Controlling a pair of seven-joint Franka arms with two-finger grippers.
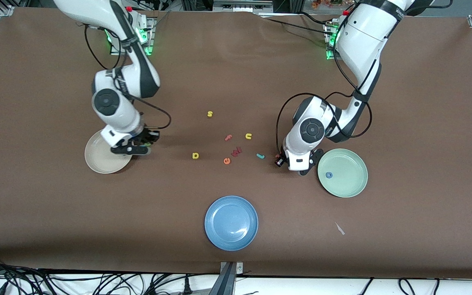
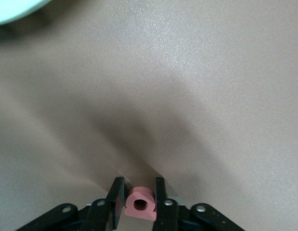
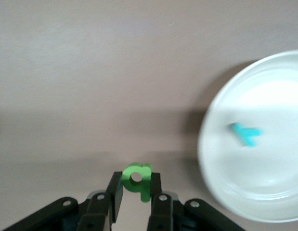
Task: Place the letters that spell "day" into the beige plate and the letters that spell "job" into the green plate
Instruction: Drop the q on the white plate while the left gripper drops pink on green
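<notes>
Now we should carry steadily: beside the beige plate (image 1: 96, 157), already holding the teal "y" (image 3: 246, 134), our right gripper (image 3: 135, 192) pinches the green letter (image 3: 137, 179), while beside the green plate (image 1: 348, 180) our left gripper (image 2: 139, 199) clamps the pink letter (image 2: 140, 204).

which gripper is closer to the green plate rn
Left. The left gripper is low beside the green plate, at its edge toward the table's middle, holding the pink letter. The right gripper is beside the beige plate, holding the green letter.
</notes>
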